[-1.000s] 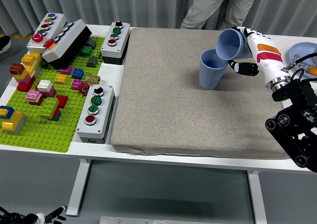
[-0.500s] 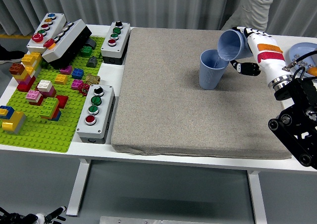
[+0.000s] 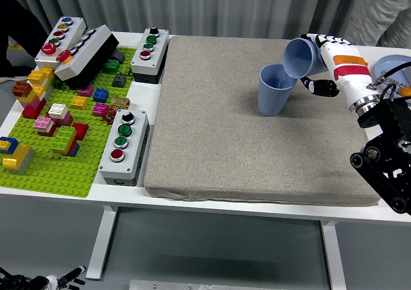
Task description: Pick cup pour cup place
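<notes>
Blue tilted cup point(image 3: 300, 56) pinched in right robot hand point(image 3: 326, 62), fingers partly hidden behind it.

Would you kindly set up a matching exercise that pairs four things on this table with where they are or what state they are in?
Things:
1. tilted cup
2. upright cup
3. green baseplate
4. plate

Places or states:
A. far right edge
B. standing on the grey mat
C. held in the right hand
D. left side, under bricks

Pairs: 1-C, 2-B, 3-D, 4-A
</notes>
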Tool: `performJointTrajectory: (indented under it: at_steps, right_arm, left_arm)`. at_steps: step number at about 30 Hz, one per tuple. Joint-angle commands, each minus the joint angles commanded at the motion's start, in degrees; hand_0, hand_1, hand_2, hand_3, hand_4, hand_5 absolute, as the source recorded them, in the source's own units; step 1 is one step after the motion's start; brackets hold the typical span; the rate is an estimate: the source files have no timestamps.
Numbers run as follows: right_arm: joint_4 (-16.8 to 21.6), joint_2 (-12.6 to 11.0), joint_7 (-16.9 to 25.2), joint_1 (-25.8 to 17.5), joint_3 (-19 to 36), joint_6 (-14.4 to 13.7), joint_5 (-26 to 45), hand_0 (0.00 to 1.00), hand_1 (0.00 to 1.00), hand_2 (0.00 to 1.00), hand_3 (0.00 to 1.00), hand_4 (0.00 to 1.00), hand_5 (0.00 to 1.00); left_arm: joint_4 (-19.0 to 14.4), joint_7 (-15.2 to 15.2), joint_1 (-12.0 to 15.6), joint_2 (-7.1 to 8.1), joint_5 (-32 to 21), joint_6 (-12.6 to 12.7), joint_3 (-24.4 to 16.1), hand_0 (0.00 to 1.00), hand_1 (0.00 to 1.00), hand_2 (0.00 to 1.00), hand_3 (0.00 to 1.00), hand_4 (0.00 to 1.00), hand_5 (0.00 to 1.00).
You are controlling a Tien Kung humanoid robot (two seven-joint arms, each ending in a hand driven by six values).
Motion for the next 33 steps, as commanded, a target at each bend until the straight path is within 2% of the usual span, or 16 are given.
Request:
performJointTrajectory:
  at_steps: [33]
  right_arm:
    - [-0.2,-1.5,-2.3,2.4,-4.1,-3.0,-2.7,0.673,0.547,0.466,0.497,0.497,0.002]
  left_arm:
    - [0.0,0.1,-0.2,0.08,0.2,-0.1,-0.3,0.855,0.868,0.884,0.773,0.6,0.998]
